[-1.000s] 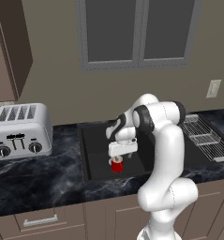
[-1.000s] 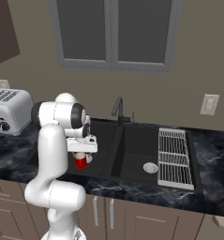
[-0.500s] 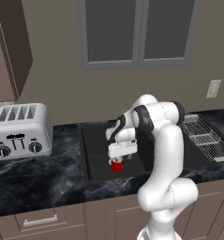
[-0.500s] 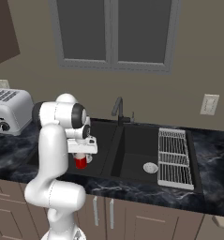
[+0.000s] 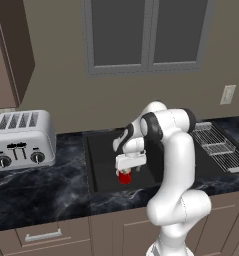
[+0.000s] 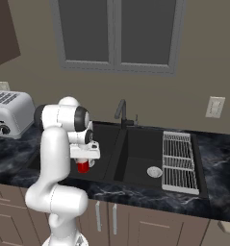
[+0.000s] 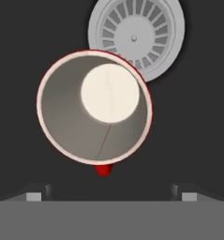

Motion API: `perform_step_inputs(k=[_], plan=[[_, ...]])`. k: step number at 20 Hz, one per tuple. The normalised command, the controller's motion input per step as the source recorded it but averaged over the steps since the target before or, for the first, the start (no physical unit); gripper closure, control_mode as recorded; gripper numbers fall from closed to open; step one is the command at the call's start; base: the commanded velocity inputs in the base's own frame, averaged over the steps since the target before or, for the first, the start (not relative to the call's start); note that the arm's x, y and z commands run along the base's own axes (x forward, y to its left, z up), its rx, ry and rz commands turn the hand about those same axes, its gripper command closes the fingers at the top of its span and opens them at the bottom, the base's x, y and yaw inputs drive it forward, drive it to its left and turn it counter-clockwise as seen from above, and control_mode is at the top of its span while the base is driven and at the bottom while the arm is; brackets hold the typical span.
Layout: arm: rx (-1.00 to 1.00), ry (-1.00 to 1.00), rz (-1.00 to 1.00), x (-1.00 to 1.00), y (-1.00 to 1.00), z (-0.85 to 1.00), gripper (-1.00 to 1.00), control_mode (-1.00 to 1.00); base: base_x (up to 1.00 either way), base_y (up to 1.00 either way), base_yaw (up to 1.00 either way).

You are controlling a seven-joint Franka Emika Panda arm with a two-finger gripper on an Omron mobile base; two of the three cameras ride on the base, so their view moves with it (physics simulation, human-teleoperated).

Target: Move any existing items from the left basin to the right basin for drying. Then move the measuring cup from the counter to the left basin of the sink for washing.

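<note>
- Your two-finger gripper [image 5: 128, 171] hangs straight down over the small red mug with the white inside [image 5: 124, 177]; its jaws stand wide apart and grip nothing.
- In the hand view you look right into the mug's [image 7: 94, 107] open mouth, with the two dark fingertips [image 7: 33, 196] at the bottom edge, spread well to either side of it and apart from its rim.
- The mug's red handle [image 7: 103, 169] pokes out from under the rim on the side toward the fingertips.
- The mug stands upright on the floor of the wider matte black left basin [image 5: 102, 165], just beside the round silver drain [image 7: 148, 33], whose edge it partly covers in the hand view.
- From the right base view you see the narrower matte black right basin [image 6: 140, 153] with its own silver drain [image 6: 154, 171], well apart from the mug [image 6: 83, 166].
- A silver four-slot toaster [image 5: 22, 138] sits on the glossy black marble counter [image 5: 36, 192] to the left of the sink.
</note>
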Motion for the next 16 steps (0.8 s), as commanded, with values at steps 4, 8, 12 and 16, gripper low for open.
perform_step_inputs(k=[4, 8, 12, 16], plan=[[0.0, -0.03, 0.0, 0.0, 0.0, -0.1, -1.0, -1.0, 0.0, 0.0, 0.0], [0.0, -0.03, 0.0, 0.0, 0.0, -0.06, -1.0, -1.0, 0.0, 0.0, 0.0], [0.0, -0.03, 0.0, 0.0, 0.0, -0.06, -1.0, -1.0, 0.0, 0.0, 0.0], [0.0, -0.02, 0.0, 0.0, 0.0, -0.02, -1.0, -1.0, 0.0, 0.0, 0.0]])
